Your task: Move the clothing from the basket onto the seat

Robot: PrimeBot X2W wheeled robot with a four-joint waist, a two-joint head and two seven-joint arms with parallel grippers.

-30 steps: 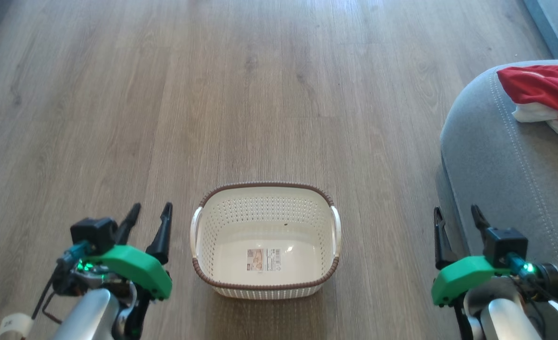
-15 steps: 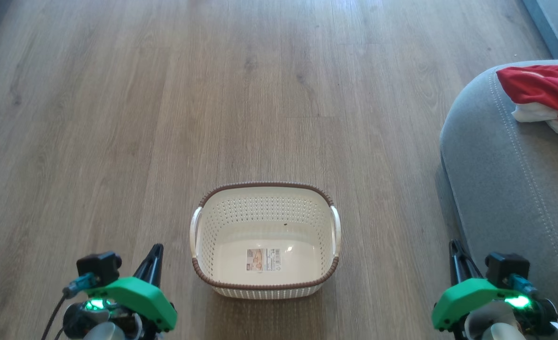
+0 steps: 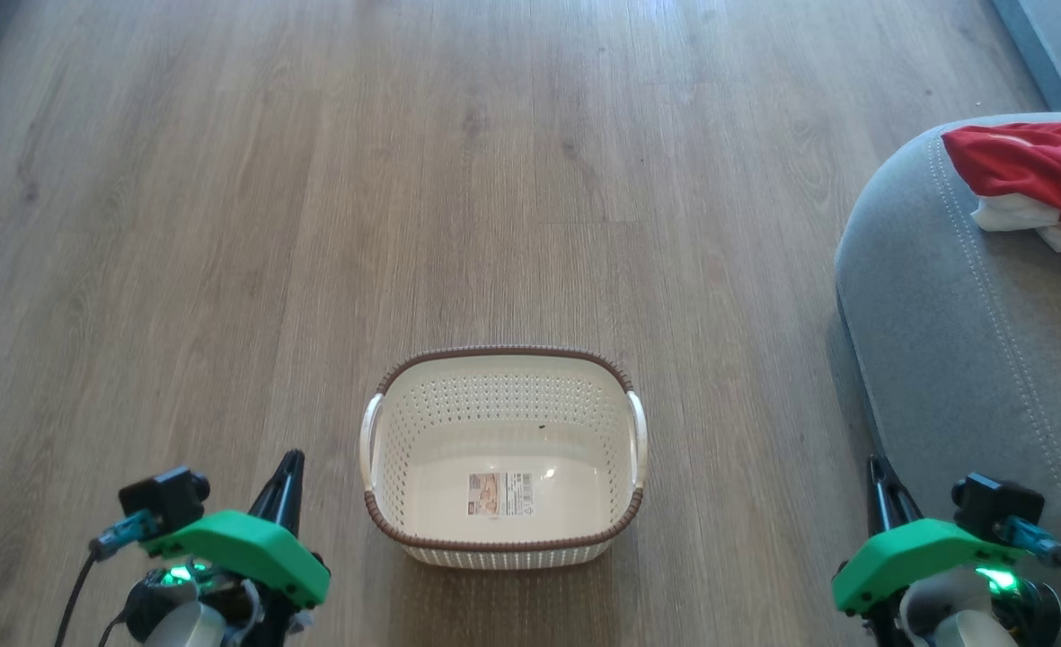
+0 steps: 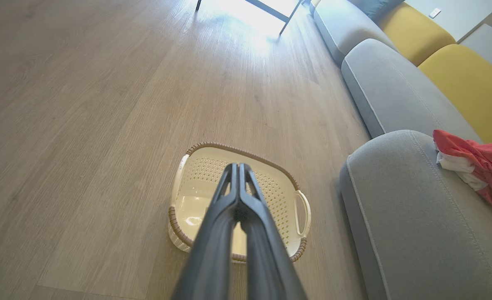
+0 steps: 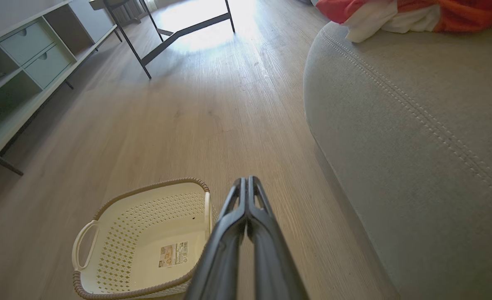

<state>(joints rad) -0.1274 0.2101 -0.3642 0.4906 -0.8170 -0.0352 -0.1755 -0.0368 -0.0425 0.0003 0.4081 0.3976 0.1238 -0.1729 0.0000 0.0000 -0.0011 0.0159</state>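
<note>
The cream basket (image 3: 503,548) with a brown rim stands empty on the wood floor, a label sticker on its bottom; it also shows as the basket (image 4: 196,200) and the basket (image 5: 116,250). The red and white clothing (image 3: 1033,175) lies on the grey seat (image 3: 961,314) at the right, seen too as clothing (image 4: 479,166) on the seat (image 4: 416,216), and clothing (image 5: 379,12) on the seat (image 5: 416,125). My left gripper (image 3: 289,467) is shut and empty, left of the basket. My right gripper (image 3: 877,474) is shut and empty, by the seat's front edge.
Wood floor stretches ahead of the basket. A long grey sofa with yellow cushions (image 4: 450,62) runs along the right. Black table legs (image 5: 179,29) stand far ahead, and a low pale shelf unit (image 5: 21,71) lines the left wall.
Both grippers have shut from open and both arms have drawn back toward the bottom of the head view. The basket and clothing have not moved.
</note>
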